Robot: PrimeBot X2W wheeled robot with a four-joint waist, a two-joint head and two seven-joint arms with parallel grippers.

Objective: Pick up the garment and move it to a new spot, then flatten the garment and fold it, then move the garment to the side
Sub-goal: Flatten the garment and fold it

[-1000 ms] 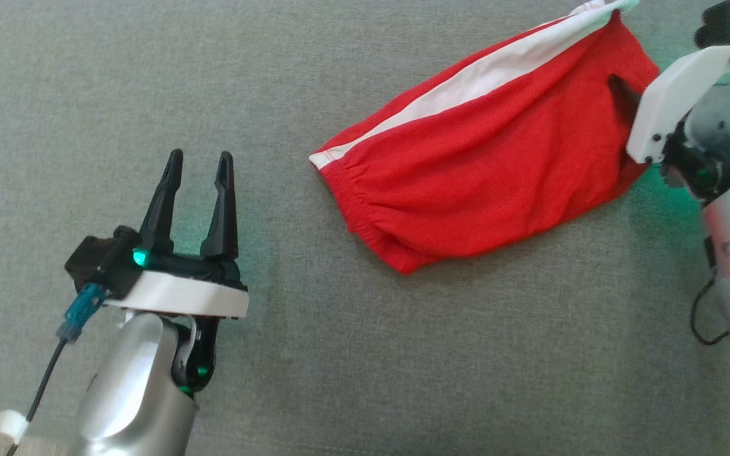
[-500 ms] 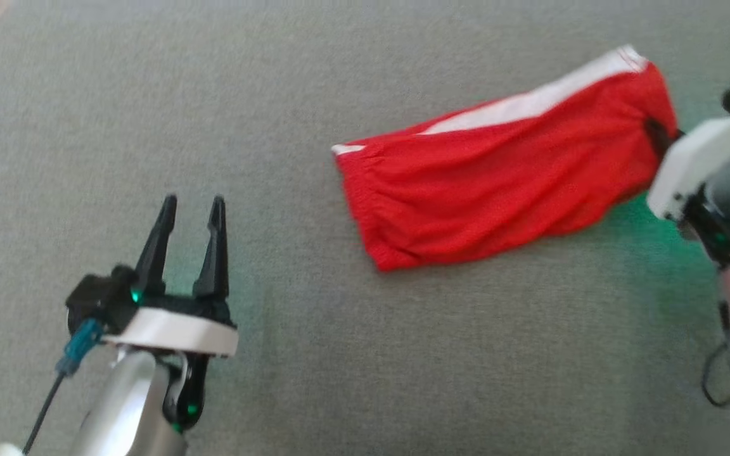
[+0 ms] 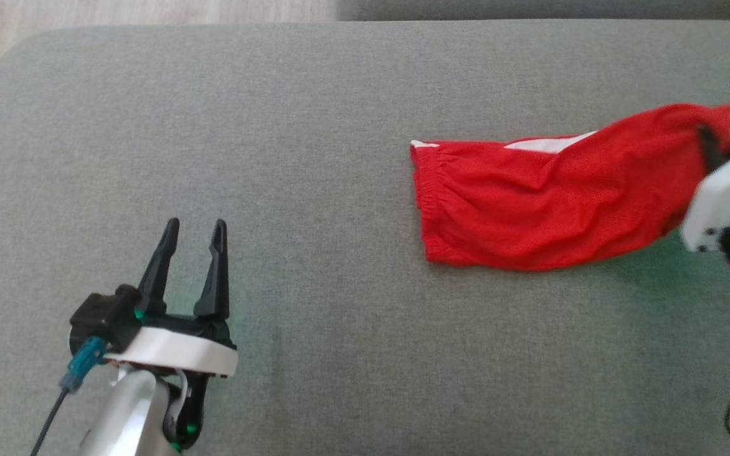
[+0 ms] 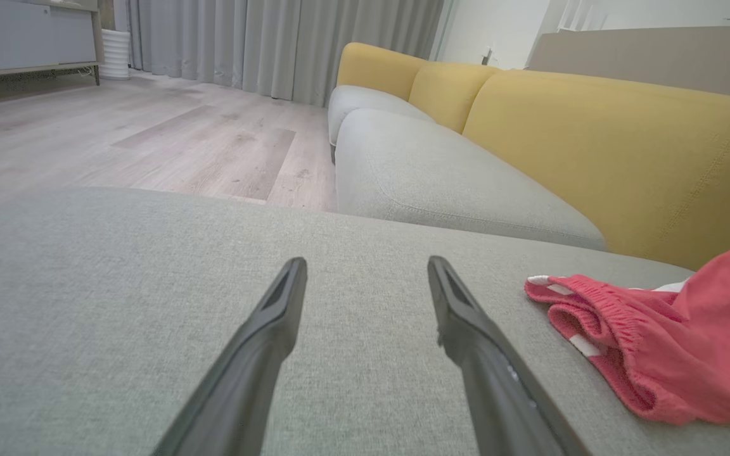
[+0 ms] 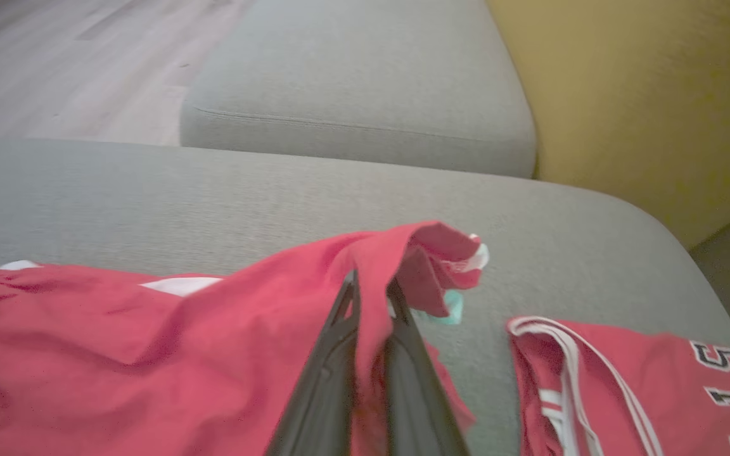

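Note:
The garment [image 3: 549, 202] is a pair of red shorts with a white side stripe, lying stretched out on the grey cushion [image 3: 276, 126]. My right gripper [image 3: 712, 147] is shut on its right end, which is lifted slightly. In the right wrist view the two dark fingers [image 5: 339, 354] pinch a raised fold of the garment [image 5: 118, 354], and the fingertips show on either side of the cloth. My left gripper [image 3: 194, 228] stands open over bare cushion at the lower left, well apart from the shorts. In the left wrist view my left gripper [image 4: 368, 263] holds nothing, and the elastic waistband of the garment [image 4: 675, 354] lies to its right.
A second red garment with white trim and black lettering [image 5: 644, 392] lies to the right of the held one. A yellow sofa backrest [image 4: 593, 145] rises beyond the cushion, with another grey seat cushion [image 4: 441, 183] and wooden floor [image 4: 149, 126] behind.
The head camera has shifted, bringing the cushion's far edge into view. My right gripper has pulled the garment to the right, so it lies more level. The left gripper stays open.

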